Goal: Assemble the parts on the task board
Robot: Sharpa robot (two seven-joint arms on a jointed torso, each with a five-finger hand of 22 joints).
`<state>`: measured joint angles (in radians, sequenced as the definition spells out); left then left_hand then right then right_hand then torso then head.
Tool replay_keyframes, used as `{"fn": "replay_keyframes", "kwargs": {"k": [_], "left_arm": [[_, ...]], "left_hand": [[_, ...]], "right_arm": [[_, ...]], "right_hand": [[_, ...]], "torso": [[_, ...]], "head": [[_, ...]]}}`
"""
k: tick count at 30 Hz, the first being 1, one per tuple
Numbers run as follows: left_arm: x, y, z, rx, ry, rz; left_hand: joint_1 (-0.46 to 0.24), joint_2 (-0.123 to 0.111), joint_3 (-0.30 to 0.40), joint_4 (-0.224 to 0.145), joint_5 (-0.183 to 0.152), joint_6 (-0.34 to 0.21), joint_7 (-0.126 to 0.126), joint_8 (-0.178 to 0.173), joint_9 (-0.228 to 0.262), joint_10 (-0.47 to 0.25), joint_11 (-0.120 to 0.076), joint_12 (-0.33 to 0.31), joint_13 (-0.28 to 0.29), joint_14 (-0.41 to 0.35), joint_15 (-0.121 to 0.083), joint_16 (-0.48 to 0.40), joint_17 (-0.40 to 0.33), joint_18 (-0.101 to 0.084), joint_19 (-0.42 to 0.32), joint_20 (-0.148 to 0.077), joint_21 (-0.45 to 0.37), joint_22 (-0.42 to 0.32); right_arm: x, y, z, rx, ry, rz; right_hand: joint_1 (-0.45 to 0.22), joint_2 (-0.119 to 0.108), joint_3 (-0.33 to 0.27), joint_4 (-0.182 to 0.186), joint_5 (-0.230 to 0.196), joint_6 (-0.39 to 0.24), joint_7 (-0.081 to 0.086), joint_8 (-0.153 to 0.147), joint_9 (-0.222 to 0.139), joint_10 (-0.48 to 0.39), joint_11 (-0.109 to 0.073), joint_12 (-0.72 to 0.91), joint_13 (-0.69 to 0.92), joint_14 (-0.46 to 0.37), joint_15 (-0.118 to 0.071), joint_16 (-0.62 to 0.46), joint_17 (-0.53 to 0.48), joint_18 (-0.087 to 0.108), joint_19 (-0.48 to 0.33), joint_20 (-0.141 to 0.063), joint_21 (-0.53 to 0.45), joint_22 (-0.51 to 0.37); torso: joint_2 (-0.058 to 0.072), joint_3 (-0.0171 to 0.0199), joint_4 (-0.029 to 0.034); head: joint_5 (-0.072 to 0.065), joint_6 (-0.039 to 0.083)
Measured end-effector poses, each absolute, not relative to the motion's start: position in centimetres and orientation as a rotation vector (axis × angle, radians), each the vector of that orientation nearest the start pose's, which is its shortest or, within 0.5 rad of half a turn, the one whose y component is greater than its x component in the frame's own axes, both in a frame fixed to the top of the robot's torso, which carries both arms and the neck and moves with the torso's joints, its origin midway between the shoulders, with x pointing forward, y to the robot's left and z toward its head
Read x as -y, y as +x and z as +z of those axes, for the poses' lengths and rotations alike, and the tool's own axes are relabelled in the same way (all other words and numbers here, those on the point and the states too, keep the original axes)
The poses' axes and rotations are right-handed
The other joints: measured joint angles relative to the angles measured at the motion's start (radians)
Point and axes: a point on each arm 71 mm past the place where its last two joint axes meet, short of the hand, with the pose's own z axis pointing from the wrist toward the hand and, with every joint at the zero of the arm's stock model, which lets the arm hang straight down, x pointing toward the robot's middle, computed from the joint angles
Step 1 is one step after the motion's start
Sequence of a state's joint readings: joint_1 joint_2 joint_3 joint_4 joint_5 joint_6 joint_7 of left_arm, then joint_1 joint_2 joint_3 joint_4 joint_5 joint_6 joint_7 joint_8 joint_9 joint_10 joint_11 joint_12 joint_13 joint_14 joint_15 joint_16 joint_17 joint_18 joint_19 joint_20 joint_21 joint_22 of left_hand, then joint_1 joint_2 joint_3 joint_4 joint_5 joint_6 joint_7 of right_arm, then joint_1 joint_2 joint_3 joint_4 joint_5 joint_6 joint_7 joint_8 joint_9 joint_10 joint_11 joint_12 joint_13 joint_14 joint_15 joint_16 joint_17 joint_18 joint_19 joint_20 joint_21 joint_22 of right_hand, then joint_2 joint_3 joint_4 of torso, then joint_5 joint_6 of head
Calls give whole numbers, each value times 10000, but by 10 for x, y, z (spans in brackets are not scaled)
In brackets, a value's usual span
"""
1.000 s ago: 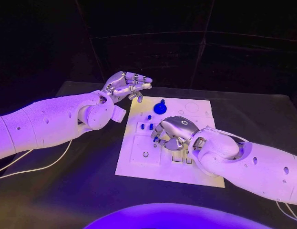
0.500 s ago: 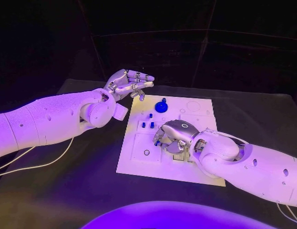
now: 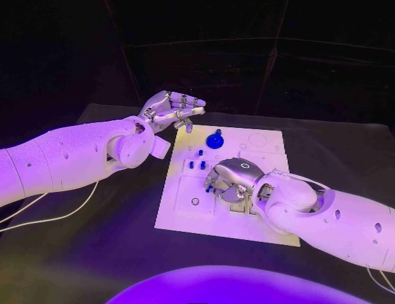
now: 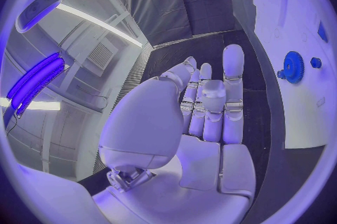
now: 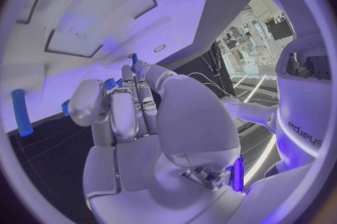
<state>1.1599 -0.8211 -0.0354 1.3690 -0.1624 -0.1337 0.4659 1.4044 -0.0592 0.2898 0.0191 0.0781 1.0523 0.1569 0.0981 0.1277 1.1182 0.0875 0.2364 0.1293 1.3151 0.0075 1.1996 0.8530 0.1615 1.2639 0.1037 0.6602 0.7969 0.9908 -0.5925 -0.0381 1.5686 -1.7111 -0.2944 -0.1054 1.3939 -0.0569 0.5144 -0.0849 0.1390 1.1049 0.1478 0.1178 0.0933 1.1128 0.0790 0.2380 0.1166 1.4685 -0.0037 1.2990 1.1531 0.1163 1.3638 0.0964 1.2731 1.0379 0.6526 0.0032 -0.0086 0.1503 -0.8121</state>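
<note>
My right silver hand (image 3: pixel 231 180) sits low over the middle of the flat white rectangular task board (image 3: pixel 184 215) on the black tabletop (image 3: pixel 87 253), fingers curled down. In the right wrist view a small blue part (image 5: pixel 133 61) sticks out from between those fingertips, so I read that hand as pinching it. My left silver hand (image 3: pixel 172 111) hovers above the board's far left corner, fingers curled in on nothing I can see. A round blue gear with a knob (image 3: pixel 215 140) stands near the board's far edge, and short blue pegs (image 3: pixel 195 164) stand just beside my right hand.
</note>
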Motion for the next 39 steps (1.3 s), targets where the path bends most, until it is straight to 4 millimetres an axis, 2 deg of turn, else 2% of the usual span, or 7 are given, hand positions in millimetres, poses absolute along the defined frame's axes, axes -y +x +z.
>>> {"fn": "replay_keyframes", "kwargs": {"k": [19,33,37,39], "left_arm": [[-234,505,-199,-14613,-9177,-15859],[-233,504,-199,-14645,-9173,-15898],[-233,504,-199,-14656,-9174,-15905],[-233,504,-199,-14662,-9174,-15910]], "left_hand": [[0,0,0,0,0,0,0,0,1,1,0,0,-1,0,0,0,1,0,0,0,0,1],[0,0,0,0,0,-37,37,0,-8,1,0,0,-2,0,0,0,-9,0,0,0,0,2],[0,0,0,0,0,-37,37,0,-8,1,0,0,-2,0,0,0,-9,0,0,0,0,2],[0,0,0,0,0,-37,36,0,-7,1,0,0,-2,0,0,0,-9,0,0,0,0,3]], "right_arm": [[55,406,-259,-16746,-4758,8773],[50,405,-259,-16965,-5199,8465],[49,405,-259,-16949,-5261,8376],[48,405,-259,-16941,-5279,8344]], "right_hand": [[0,0,27,-27,-18,-2,-2,0,6,-17,17,-1,-13,0,0,41,1,1,0,0,0,8],[-94,-88,27,-27,-75,-8,-8,-55,4,-17,16,-1,-11,0,0,41,-23,0,0,0,0,-7],[-162,-154,28,-27,-132,1,13,-118,2,-18,17,-118,-31,0,0,41,-32,1,0,0,0,-33],[-244,-236,29,-28,-188,-114,127,-224,-23,-136,124,-237,-90,0,0,41,-79,1,0,0,0,-72]], "torso": [[2,0,6],[2,-5,8],[2,-5,8],[2,-5,8]], "head": [[6,-54],[6,-104],[6,-108],[6,-109]]}}
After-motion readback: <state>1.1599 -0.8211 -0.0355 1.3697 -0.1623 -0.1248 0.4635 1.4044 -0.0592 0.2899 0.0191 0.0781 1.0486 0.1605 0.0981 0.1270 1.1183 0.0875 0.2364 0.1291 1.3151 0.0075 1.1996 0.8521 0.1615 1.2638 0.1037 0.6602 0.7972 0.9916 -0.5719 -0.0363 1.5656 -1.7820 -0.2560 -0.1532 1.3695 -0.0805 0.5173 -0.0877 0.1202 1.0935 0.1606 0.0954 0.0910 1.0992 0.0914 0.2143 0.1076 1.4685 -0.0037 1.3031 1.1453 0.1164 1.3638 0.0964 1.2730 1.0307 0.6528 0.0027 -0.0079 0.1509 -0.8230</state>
